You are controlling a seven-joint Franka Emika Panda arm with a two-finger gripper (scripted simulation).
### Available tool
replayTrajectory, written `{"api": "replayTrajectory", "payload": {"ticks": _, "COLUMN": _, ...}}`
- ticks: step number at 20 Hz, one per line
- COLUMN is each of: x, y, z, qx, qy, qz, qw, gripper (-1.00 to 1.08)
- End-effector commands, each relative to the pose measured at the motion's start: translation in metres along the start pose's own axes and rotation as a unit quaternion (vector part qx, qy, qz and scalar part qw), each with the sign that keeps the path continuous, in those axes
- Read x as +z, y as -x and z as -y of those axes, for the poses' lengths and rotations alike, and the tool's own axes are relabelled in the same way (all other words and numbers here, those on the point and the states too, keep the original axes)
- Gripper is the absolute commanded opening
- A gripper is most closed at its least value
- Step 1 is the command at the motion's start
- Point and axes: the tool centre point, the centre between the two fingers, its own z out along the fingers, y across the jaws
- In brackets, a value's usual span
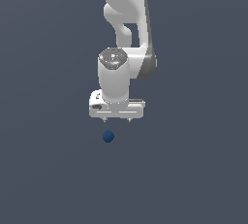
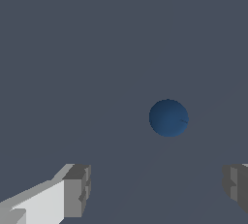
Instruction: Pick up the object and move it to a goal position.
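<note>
Nearest to the exterior camera, we see the small dark blue ball resting on the plain grey-blue floor, free of any contact. Just beyond it, and a little toward the exterior view's right, hangs the white gripper, its two short fingertips pointing down at the floor. We find the jaws spread wide with nothing between them; the ball is much narrower than the gap. The ball sits close to the fingertip on the exterior view's left and is apart from it.

Through the wrist camera we look down past both grey finger pads, set far apart at the picture's edges, and the ball lies on the floor ahead of them, nearer to one pad than to the other and touching neither.

Farther back, the white wrist link stands upright over the gripper, capped by a round grey flange, and behind it the arm's upper links rise out of the picture. How high the fingertips stand above the floor we cannot tell.
</note>
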Motion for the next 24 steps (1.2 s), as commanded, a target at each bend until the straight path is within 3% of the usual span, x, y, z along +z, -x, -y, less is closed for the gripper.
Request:
{"api": "replayTrajectory", "payload": {"ticks": 1, "x": 0.016, "y": -0.006, "z": -0.012, "qx": 0.011, "qy": -0.001, "qz": 0.005, "qw": 0.9999, "gripper": 1.0}}
{"api": "replayTrajectory", "payload": {"ticks": 11, "x": 0.061, "y": -0.02, "z": -0.043, "qx": 0.039, "qy": -0.003, "qz": 0.016, "qw": 0.9991, "gripper": 1.0}}
{"api": "replayTrajectory", "payload": {"ticks": 24, "x": 0.085, "y": -0.02, "z": -0.046, "qx": 0.042, "qy": -0.003, "qz": 0.018, "qw": 0.999, "gripper": 1.0}}
